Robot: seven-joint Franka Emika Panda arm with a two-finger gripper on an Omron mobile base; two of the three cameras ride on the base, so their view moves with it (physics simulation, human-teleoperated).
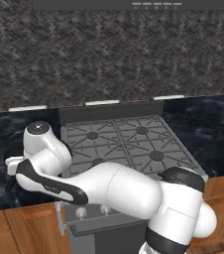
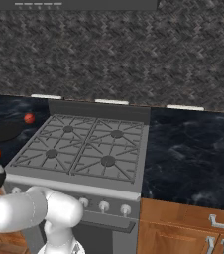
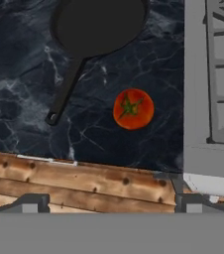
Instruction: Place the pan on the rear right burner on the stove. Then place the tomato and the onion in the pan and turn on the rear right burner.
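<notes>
Backsplash (image 2: 134,59) of dark herringbone tile runs across the back wall. Counter (image 2: 193,149) is dark marbled stone on both sides of the stove (image 2: 84,149), wood cabinets (image 2: 183,228) below. Stove is grey steel, four burners under grey grates, row of silver knobs (image 2: 104,205) along the front. Rear right burner (image 2: 116,134) is bare, nothing on the grate.

Arm (image 1: 119,186) is swung low and left, reaching over the counter left of the stove.

Pan (image 3: 101,25) sits flat on the counter left of the stove, handle (image 3: 64,92) pointing toward the counter's front edge. Right base view catches it as a dark disc (image 2: 5,131) at the left edge.

Tomato (image 3: 133,108) lies on the counter between pan handle and stove side, near the front edge, green stem spot facing up, apart from both. Onion (image 2: 29,118) rests further back on the counter, just beside the stove's rear left corner, behind the pan.

End effector (image 3: 106,207) hovers over the counter's front edge, fingers (image 3: 30,204) spread fully apart, nothing between them.
</notes>
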